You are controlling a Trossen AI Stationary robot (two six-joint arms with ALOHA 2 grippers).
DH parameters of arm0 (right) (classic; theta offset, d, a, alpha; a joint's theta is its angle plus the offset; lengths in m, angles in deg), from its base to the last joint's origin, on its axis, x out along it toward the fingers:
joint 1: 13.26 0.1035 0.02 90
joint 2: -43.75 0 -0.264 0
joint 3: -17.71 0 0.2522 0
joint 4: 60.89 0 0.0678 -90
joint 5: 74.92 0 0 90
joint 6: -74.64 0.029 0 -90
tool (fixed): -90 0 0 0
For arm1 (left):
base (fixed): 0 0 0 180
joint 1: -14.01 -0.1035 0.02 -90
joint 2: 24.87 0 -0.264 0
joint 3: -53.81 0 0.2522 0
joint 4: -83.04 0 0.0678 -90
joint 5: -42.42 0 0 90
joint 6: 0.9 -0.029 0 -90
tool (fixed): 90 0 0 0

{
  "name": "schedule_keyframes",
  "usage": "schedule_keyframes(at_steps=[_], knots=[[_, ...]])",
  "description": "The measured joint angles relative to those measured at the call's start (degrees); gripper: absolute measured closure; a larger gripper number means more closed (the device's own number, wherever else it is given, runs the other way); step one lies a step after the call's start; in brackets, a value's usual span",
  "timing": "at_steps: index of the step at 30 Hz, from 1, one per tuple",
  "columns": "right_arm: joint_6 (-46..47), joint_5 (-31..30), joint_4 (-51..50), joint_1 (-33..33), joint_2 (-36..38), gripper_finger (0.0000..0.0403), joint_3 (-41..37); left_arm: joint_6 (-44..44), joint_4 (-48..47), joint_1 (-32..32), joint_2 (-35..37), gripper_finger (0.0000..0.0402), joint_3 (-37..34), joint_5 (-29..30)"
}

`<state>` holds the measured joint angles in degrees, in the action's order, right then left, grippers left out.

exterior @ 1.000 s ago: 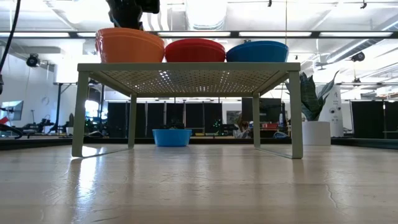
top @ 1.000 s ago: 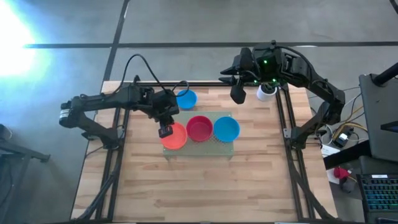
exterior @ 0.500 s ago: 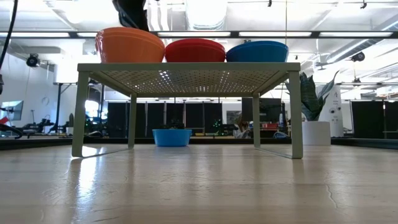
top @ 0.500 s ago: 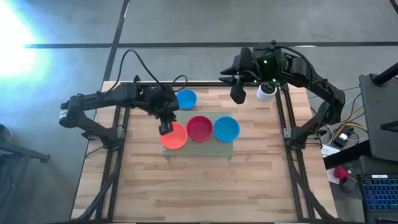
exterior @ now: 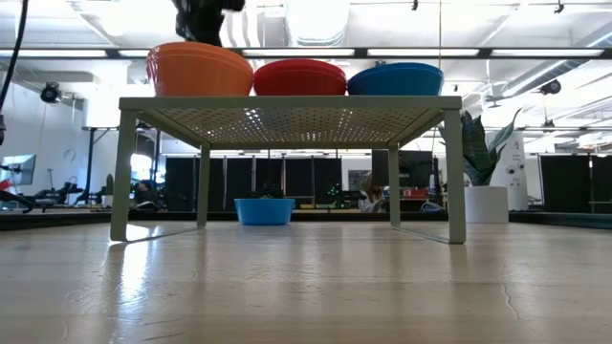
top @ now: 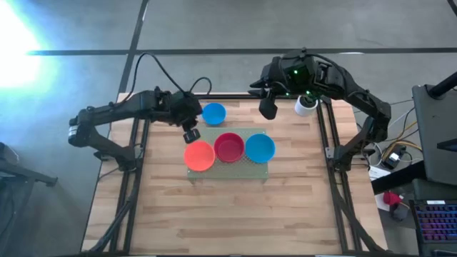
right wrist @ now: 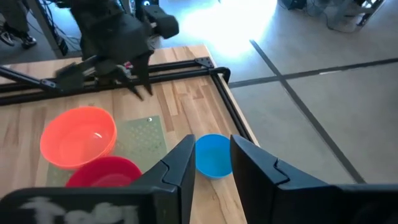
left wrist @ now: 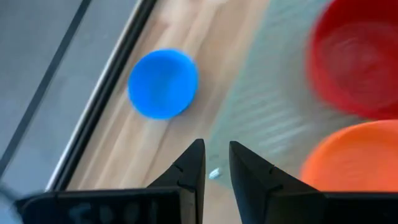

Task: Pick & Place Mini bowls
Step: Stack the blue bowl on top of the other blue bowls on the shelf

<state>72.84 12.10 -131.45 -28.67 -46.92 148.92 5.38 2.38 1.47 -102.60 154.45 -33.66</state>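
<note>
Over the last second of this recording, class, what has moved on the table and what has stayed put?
The left end effector has drawn back from the orange plastic mini bowl on the pale green perforated stand, toward the loose blue plastic mini bowl on the wooden table, its fingers apart and empty. The right end effector shifted slightly. All four bowls, including the red and blue ones, stayed.

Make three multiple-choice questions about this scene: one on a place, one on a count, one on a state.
1. Where is the loose blue bowl?
A. on the table behind the rack
B. on the rack
C. in a gripper

2. How many bowls sit on the rack?
A. two
B. three
C. five

3. What does the left gripper hold?
A. an orange bowl
B. a blue bowl
C. nothing

Answers:
1. A, the high view shows it on bare wood past the rack.
2. B, orange, red and blue.
3. C, its fingers stand apart with nothing between them.
</note>
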Motion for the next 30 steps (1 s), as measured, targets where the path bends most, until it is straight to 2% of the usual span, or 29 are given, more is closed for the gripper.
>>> schedule_keyframes(at_steps=[6, 10, 12, 17, 24, 30], knots=[[1.71, -0.02, 0.02, -0.04, -0.03, 0.0314, -0.02, -1.24, -1.45, -8.54, 0.13, 0.0335, -3.69, 1.17], [1.84, -0.04, 0.02, -0.04, -0.05, 0.0319, -0.02, -4.08, 1.94, -14.87, 0.15, 0.0335, -8.07, 0.32], [2.14, -0.04, 0.04, -0.04, -0.03, 0.0321, -0.02, -6.00, 4.94, -18.44, 0.15, 0.0335, -10.74, -2.39], [4.31, -0.09, 0.07, -0.02, -0.03, 0.0319, -0.02, -9.63, 17.60, -27.01, 0.15, 0.0335, -18.64, -14.44], [6.83, -0.16, 0.13, -0.02, -0.03, 0.0320, -0.02, -10.79, 32.89, -34.65, 0.20, 0.0335, -29.03, -22.10], [7.65, -0.15, 0.20, -0.02, -0.03, 0.0328, -0.02, -6.57, 42.86, -36.47, -0.55, 0.0335, -35.19, -27.60]])
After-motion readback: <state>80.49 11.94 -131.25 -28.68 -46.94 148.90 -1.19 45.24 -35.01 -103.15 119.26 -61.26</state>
